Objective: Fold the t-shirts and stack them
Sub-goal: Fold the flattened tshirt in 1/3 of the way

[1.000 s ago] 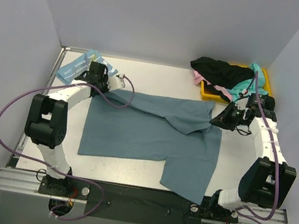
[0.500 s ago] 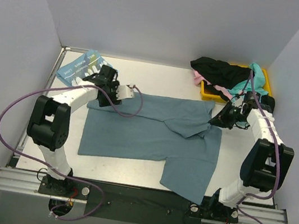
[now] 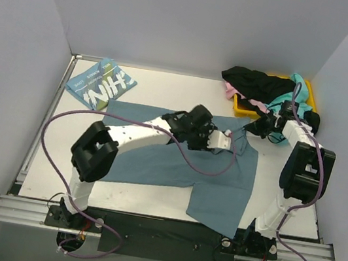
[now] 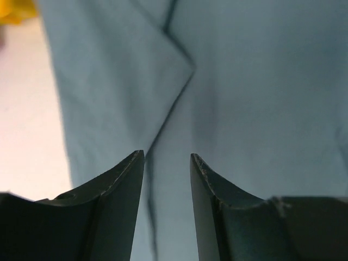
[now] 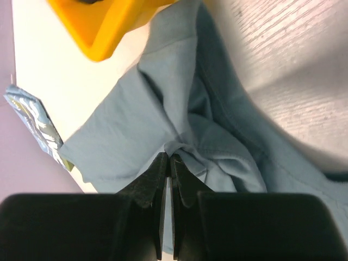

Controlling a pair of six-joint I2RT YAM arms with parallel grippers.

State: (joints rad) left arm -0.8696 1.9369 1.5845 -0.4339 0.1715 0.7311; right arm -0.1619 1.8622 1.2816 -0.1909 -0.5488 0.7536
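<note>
A slate-teal t-shirt (image 3: pixel 157 151) lies spread across the table's middle. My left arm reaches over it, and the left gripper (image 3: pixel 224 136) hovers open above the cloth (image 4: pixel 244 81) near a fold edge, with nothing between its fingers (image 4: pixel 122 179). The right gripper (image 3: pixel 252 127) is shut on a pinched bunch of the same shirt (image 5: pixel 179 145) at its far right corner, next to the bin. A folded light-blue t-shirt with white letters (image 3: pixel 102 84) rests at the far left. Black (image 3: pixel 254 82), pink (image 3: pixel 229 89) and turquoise (image 3: pixel 301 90) t-shirts are heaped in the bin.
The yellow plastic bin (image 3: pixel 240 106) stands at the far right corner; its corner shows in the right wrist view (image 5: pixel 103 24). Purple cables trail from both arms, the left one over the shirt. Grey walls close in the table on three sides.
The left gripper opened, let go of the shirt's far left corner and swept right across the shirt. The right gripper drew its pinch of cloth slightly farther back toward the bin.
</note>
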